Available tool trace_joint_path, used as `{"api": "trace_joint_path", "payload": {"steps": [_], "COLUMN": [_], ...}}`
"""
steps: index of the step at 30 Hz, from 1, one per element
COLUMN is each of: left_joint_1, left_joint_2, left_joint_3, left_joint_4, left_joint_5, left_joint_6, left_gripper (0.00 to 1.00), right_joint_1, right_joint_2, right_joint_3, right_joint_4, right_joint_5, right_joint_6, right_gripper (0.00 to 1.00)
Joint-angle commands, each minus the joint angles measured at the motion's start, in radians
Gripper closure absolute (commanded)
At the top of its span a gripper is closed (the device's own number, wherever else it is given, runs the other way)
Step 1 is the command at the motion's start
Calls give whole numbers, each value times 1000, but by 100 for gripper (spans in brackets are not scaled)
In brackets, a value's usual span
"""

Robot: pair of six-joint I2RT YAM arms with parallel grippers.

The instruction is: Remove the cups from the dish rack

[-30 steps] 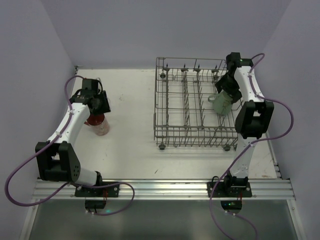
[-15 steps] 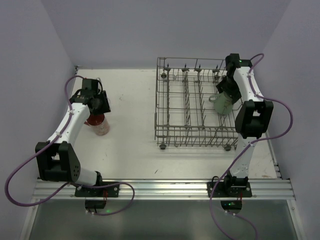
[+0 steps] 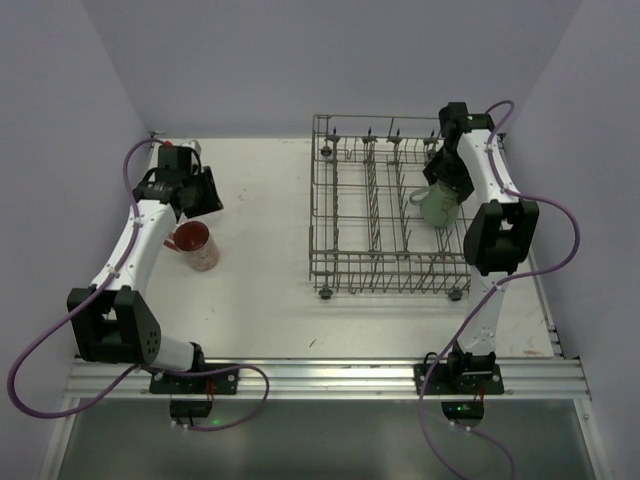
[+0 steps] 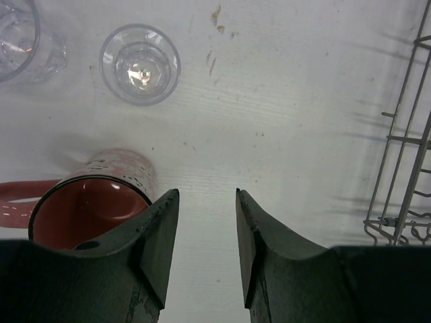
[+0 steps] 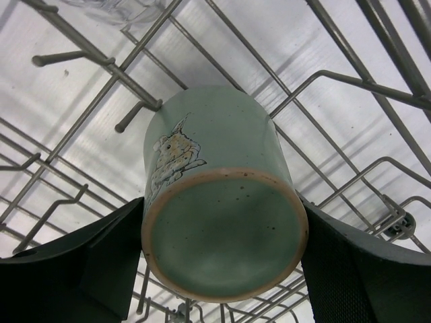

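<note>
The grey wire dish rack (image 3: 345,215) stands right of the table's middle. Inside its right end, a pale mint-green mug (image 3: 438,205) sits bottom-up toward the wrist camera. My right gripper (image 3: 447,183) is shut on it, and both fingers press its sides (image 5: 222,229). On the table at the left, a pink-red cup (image 3: 196,244) stands upright. My left gripper (image 3: 192,192) hangs open just behind it, holding nothing (image 4: 207,195). The left wrist view shows the red cup (image 4: 87,205) beside the left finger, with two clear tumblers (image 4: 139,64) (image 4: 19,33) farther off.
Rack tines (image 5: 138,101) and wires (image 5: 350,77) surround the mug closely. Something of clear glass (image 5: 114,8) shows at the top edge of the right wrist view. The rack's corner (image 4: 404,155) lies to the right of my left gripper. Walls enclose the table on three sides.
My right gripper has closed from wide open onto the mint-green mug and shifted slightly to the left. My left gripper has drawn back off the red cup, which now shows in full.
</note>
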State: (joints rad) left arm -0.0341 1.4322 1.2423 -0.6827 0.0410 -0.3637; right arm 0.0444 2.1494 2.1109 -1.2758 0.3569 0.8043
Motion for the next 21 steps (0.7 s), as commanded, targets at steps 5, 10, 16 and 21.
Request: {"api": "trace_joint_path", "payload": {"steps": [5,10,16,21], "left_joint_1": [3,3,3,-18], "left_joint_2": [-16,-6,0,30], "left_joint_3": [89,144,92,58], "left_joint_4": [-15,-31,63,192], "left_joint_5": [76,153,382,572], "left_joint_6": [-41,-78,-190,-359], "left_gripper": [57,57,57,57], "right_joint_1": [9,9,9,9], "right_joint_2": [-135,-196,-263,-279], "right_joint_3": [75,78,60,64], "right_joint_4": [75,96,153,155], "right_joint_5": [-50,-82,-131,-159], "right_joint_6": [-46,-63,-88,-93], "right_gripper": [100,100,100,100]}}
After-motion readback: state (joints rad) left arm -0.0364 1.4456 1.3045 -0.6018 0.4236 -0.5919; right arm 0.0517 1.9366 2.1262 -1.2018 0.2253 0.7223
